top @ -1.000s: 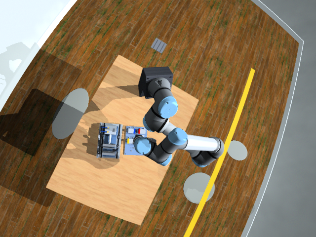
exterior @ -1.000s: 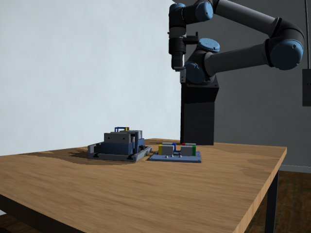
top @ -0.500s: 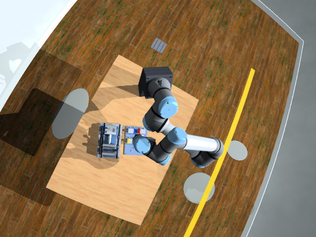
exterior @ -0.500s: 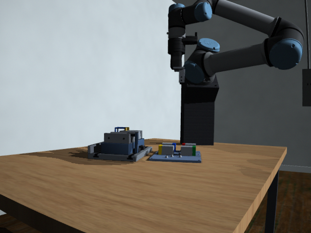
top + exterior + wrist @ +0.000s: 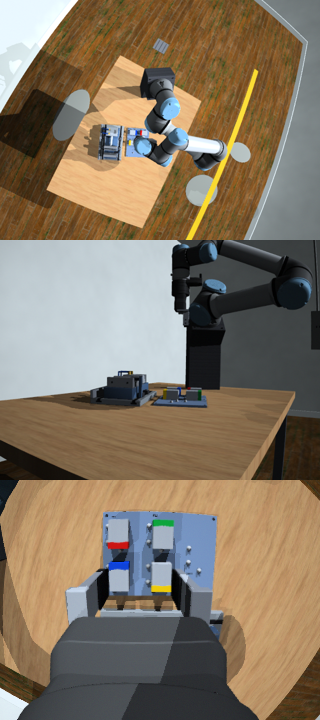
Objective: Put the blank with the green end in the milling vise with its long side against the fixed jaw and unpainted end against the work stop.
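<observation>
Parallel gripper seen high above the table, fingers pointing down and spread wide, nothing pinched; plate and blanks seen beyond and between the fingers in the wrist view. Four blanks are laid flat on the blue plate, in two rows of two; green-ended blank placed in the wrist view's upper row, green end away from the yellow-ended blank; red-ended blank set beside the green-ended one, apart from it; blue-ended blank set beside the yellow-ended one (its blue end turned toward the red end). Small pins are seen on the plate near the blanks. Milling vise placed just beside the plate, on the same wooden table; blue and yellow hoses carried at one end; green-ended blank not loaded there. Arm base mounted at the table's far side in the exterior view; wooden floor seen around the table from above.
</observation>
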`<state>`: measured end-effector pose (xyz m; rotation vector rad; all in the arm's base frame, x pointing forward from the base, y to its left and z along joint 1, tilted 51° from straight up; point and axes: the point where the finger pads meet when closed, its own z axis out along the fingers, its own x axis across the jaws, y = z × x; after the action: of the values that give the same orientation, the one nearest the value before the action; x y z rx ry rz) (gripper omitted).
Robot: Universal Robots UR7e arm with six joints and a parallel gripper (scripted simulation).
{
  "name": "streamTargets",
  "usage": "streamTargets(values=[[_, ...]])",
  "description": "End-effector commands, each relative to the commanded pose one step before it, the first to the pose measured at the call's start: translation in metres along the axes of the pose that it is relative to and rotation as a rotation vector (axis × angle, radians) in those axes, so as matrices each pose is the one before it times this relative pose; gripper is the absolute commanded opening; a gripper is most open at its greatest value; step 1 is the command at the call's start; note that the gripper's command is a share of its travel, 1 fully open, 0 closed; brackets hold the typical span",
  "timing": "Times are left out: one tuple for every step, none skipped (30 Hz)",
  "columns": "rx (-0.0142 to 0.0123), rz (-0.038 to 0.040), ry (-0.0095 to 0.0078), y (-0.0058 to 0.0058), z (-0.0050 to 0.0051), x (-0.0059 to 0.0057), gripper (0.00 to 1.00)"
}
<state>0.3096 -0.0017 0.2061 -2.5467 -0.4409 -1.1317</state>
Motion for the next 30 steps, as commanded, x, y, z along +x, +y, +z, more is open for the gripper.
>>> streamTargets(values=[[-0.00006,-0.00024,-0.00031,0.00156,0.00032,-0.00038,1.0],[0.0,0.0,0.0,0.0,0.0,0.0,1.0],[0.0,0.0,0.0,0.0,0.0,0.0,1.0],[0.0,0.0,0.0,0.0,0.0,0.0,1.0],[0.0,0.0,0.0,0.0,0.0,0.0,1.0],[0.0,0.0,0.0,0.0,0.0,0.0,1.0],[0.0,0.0,0.0,0.0,0.0,0.0,1.0],[0.0,0.0,0.0,0.0,0.0,0.0,1.0],[0.0,0.0,0.0,0.0,0.0,0.0,1.0],[0.0,0.0,0.0,0.0,0.0,0.0,1.0],[-0.00001,0.0,0.00003,0.00043,0.00014,-0.00015,1.0],[0.0,0.0,-0.00001,0.00047,0.00016,-0.00016,1.0],[0.0,0.0,-0.00001,0.00047,0.00016,-0.00016,1.0],[0.0,0.0,-0.00001,0.00047,0.00016,-0.00016,1.0],[0.0,0.0,-0.00001,0.00047,0.00016,-0.00016,1.0],[0.0,0.0,0.0,0.0,0.0,0.0,1.0],[0.0,0.0,0.0,0.0,0.0,0.0,1.0],[0.0,0.0,0.0,0.0,0.0,0.0,1.0],[0.0,0.0,0.0,0.0,0.0,0.0,1.0],[0.0,0.0,0.0,0.0,0.0,0.0,1.0],[0.0,0.0,0.0,0.0,0.0,0.0,1.0],[0.0,0.0,0.0,0.0,0.0,0.0,1.0],[0.0,0.0,0.0,0.0,0.0,0.0,1.0],[0.0,0.0,0.0,0.0,0.0,0.0,1.0],[0.0,0.0,0.0,0.0,0.0,0.0,1.0],[0.0,0.0,0.0,0.0,0.0,0.0,1.0],[0.0,0.0,0.0,0.0,0.0,0.0,1.0],[0.0,0.0,0.00001,0.00021,0.00007,-0.00008,1.0],[0.0,0.0,0.0,0.00023,0.00008,-0.00008,1.0],[0.0,0.0,0.0,0.00023,0.00008,-0.00008,1.0]])
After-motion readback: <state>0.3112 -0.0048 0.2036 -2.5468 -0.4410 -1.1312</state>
